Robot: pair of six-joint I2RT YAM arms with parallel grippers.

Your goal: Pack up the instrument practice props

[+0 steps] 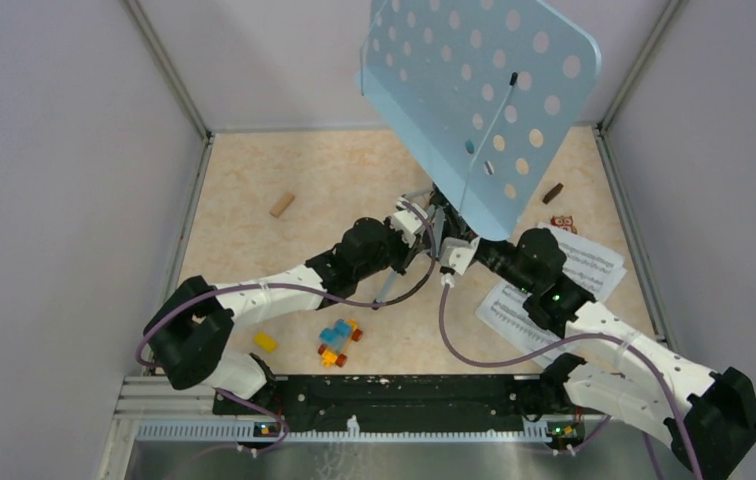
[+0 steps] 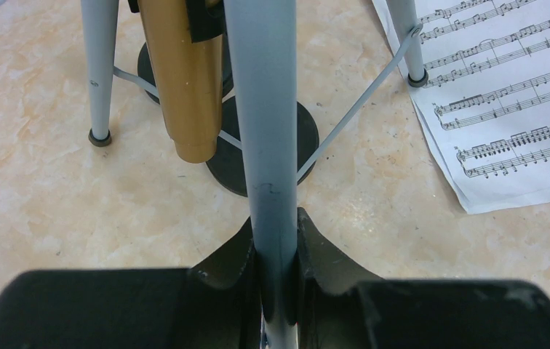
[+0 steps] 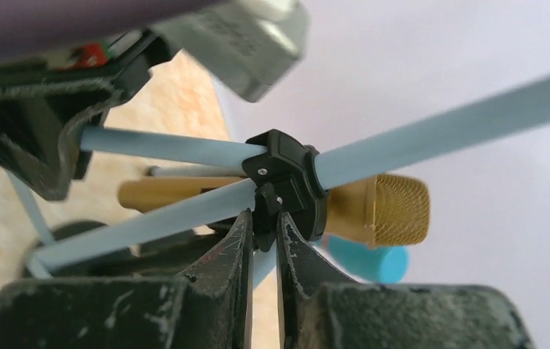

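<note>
From above, the rack point(image 1: 474, 100) stands tilted at the back middle of the tabletop point(image 1: 254, 240), and both arms meet at its stand just beneath the plate. The left claw point(image 1: 416, 222) and right claw point(image 1: 452, 255) are close together there. Sheets point(image 1: 554, 290) lie flat on the right under the right arm. A toy car point(image 1: 339, 340) and a yellow block point(image 1: 265, 342) sit near the front, and a wooden block point(image 1: 282, 205) lies well to the left. In the left wrist view, the left claw point(image 2: 276, 251) is pinching the rack's pole point(image 2: 268, 109). Behind the pole hangs the gold mic point(image 2: 185, 80) over a black round base point(image 2: 307, 138). Two tripod legs point(image 2: 101, 65) touch the tabletop, and a sheet lies to the right. In the right wrist view, the right claw point(image 3: 263, 229) is pinching the knob of the black clamp point(image 3: 287, 171) where the pale-blue tubes cross. The gold mic is just behind it, with the blue mic point(image 3: 367, 263) below.
</note>
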